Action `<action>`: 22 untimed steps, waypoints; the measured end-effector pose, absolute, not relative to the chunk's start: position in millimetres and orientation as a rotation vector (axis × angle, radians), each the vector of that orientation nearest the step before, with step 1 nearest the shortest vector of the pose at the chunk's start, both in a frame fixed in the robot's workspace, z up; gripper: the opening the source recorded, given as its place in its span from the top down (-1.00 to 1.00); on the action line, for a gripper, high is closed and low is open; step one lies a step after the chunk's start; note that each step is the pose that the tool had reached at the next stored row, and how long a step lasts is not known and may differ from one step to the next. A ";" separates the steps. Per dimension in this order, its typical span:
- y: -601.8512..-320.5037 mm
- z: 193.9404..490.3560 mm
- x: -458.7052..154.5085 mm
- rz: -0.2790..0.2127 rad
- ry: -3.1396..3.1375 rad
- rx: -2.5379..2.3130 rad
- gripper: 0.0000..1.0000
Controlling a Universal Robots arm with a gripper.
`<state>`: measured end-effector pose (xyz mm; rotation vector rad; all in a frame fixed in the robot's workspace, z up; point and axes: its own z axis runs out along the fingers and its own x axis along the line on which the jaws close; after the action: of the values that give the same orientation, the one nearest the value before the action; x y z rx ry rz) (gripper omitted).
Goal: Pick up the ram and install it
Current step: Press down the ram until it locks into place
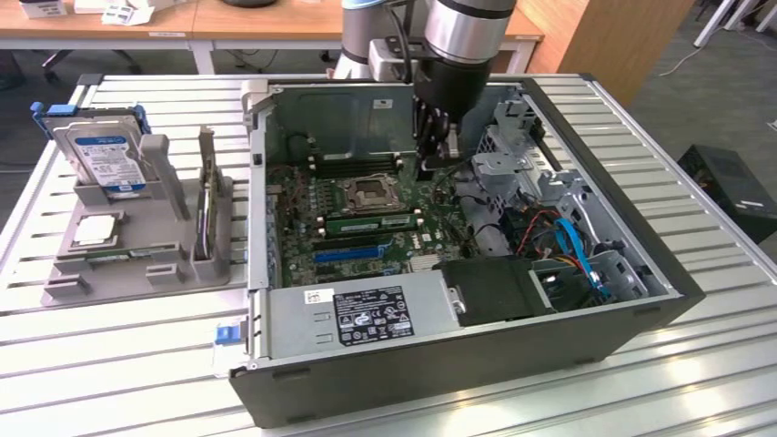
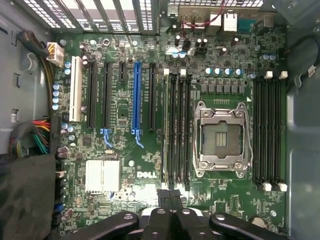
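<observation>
Apparently the install step is well along: ram (image 1: 370, 223) (image 2: 165, 130) lies in a mobo slot just near of the CPU socket (image 1: 368, 191), inside the PC case (image 1: 680, 273). Claw (image 1: 435, 162) (image 2: 170, 200) is shut, holding nothing, hovering above the board. Judging by that, any finishing push needs even, straight-down pressure.

Ribbed metal table (image 1: 109, 364) gleams – computer case (image 1: 486, 364) matt dark metal, motherboard (image 2: 125, 165) glossy green, holder tray (image 1: 73, 282) dull grey plastic.

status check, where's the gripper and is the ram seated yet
Gripper shut, down inside the open PC case, above the motherboard. One ram stick sits in a slot beside the empty CPU socket. Nothing in the way.
</observation>
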<state>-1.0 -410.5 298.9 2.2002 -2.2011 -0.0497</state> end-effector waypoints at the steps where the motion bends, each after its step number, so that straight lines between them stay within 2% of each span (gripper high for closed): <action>1: -410.5 297.7 -1.0 -0.050 -2.201 2.200 0.79; 22: -410.5 265.5 -1.0 -0.050 -2.201 2.200 0.79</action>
<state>-1.0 -410.5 265.5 2.2001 -2.2014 -0.0498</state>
